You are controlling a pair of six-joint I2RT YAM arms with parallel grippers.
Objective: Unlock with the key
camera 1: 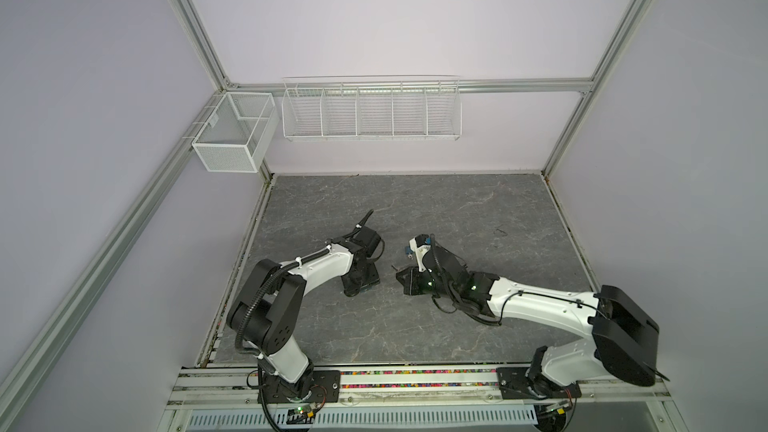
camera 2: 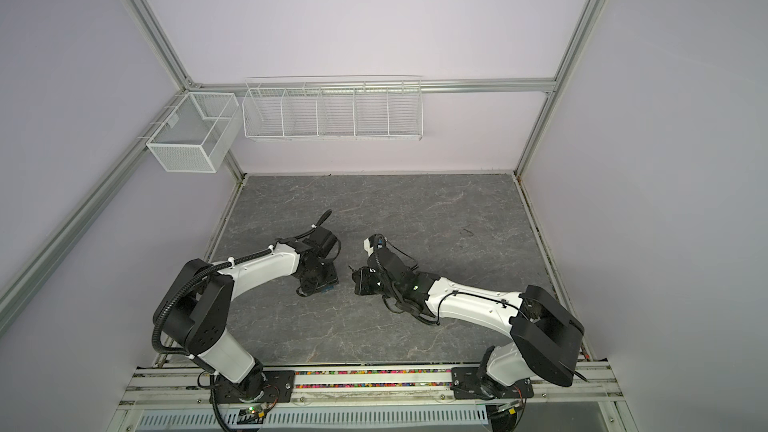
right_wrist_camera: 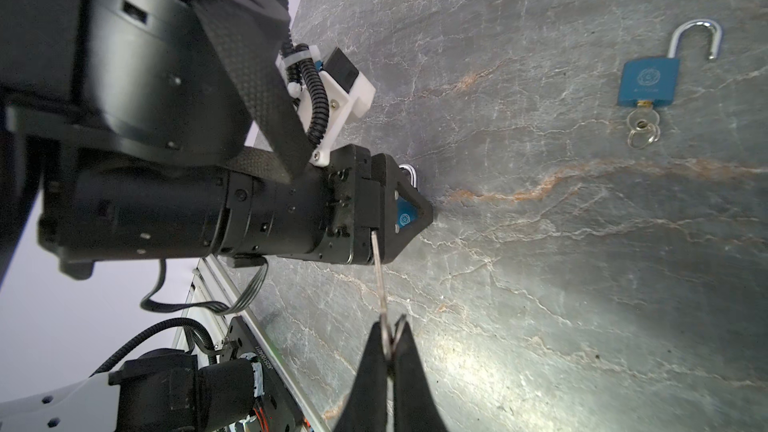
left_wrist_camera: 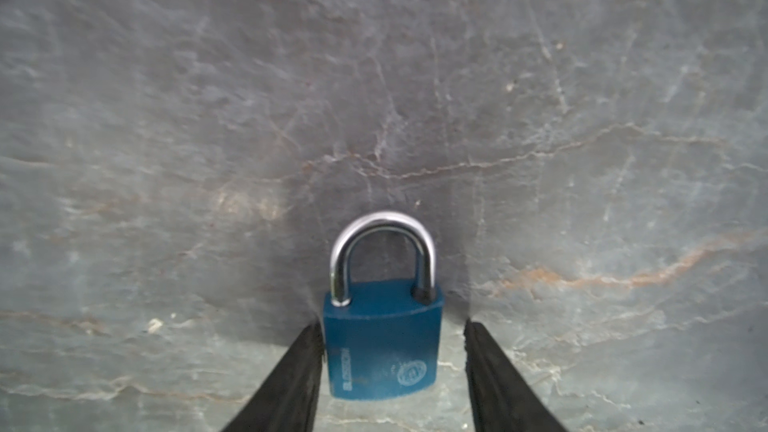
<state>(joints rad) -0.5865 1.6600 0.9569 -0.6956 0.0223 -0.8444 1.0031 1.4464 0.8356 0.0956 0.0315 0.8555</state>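
Key [right_wrist_camera: 380, 280] sat pinched between the closed fingertips of my right gripper [right_wrist_camera: 390, 340], its blade reaching out from them toward my left gripper [left_wrist_camera: 392, 322]. My left jaws stood apart around the blue padlock [left_wrist_camera: 382, 347], which lay on the table. One finger [left_wrist_camera: 291, 376] touched the padlock's side and the other stood just clear of it. Whether the key's tip touched the padlock I could not tell, because my left gripper's body hid the spot.

My left wrist view showed the shackle [left_wrist_camera: 382, 243] seated in the body at both legs. From my right wrist a blue patch of that lock showed through the finger frame, and part of its shackle beyond it. That view also showed a second blue padlock [right_wrist_camera: 648, 81], well apart from both grippers, with its shackle standing open and a ringed key [right_wrist_camera: 642, 126] in its base.

Farther out, the table [camera 1: 415, 209] was dark grey stone with pale veins. On the left rail hung a mesh basket [camera 1: 232, 135] in two sections and on the far rail a wire rack [camera 1: 372, 112] of five compartments. Through their wires only the pale lilac wall [camera 1: 395, 14] showed.
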